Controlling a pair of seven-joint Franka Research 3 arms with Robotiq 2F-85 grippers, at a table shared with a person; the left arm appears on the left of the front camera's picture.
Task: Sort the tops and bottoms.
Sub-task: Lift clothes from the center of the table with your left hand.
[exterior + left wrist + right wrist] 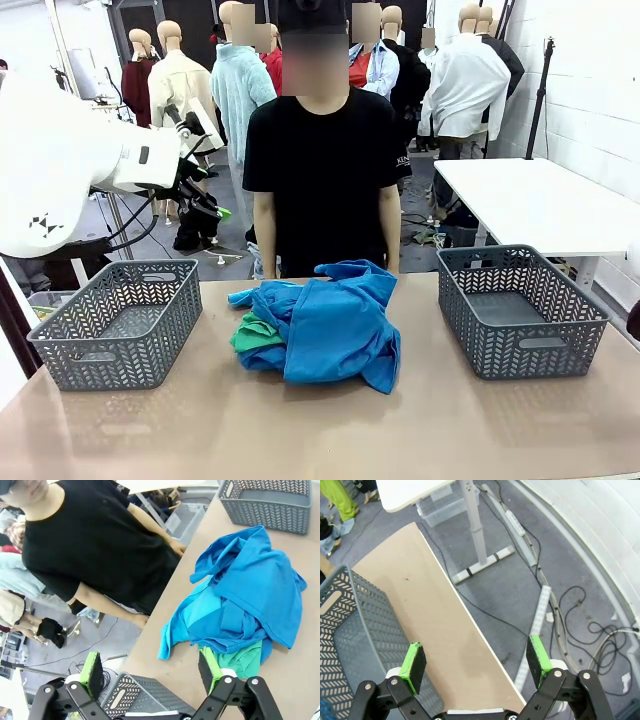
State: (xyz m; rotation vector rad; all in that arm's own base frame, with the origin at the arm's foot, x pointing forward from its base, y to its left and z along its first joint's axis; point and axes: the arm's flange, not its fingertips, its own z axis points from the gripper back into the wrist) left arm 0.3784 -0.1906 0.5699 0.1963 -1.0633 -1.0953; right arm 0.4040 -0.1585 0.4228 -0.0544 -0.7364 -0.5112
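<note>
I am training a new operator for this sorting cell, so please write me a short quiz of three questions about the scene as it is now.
1. True or false: the green bottoms lie on top of the blue tops.
2. Where do these garments lie? A: on the table, between the left basket and the right basket. B: inside one basket. C: hanging from a gripper.
3. Fill in: the left gripper and the right gripper both stand ____ and hold nothing.

Key: 1 false, the bottoms peek out from under the tops; 2 A; 3 open.
</note>
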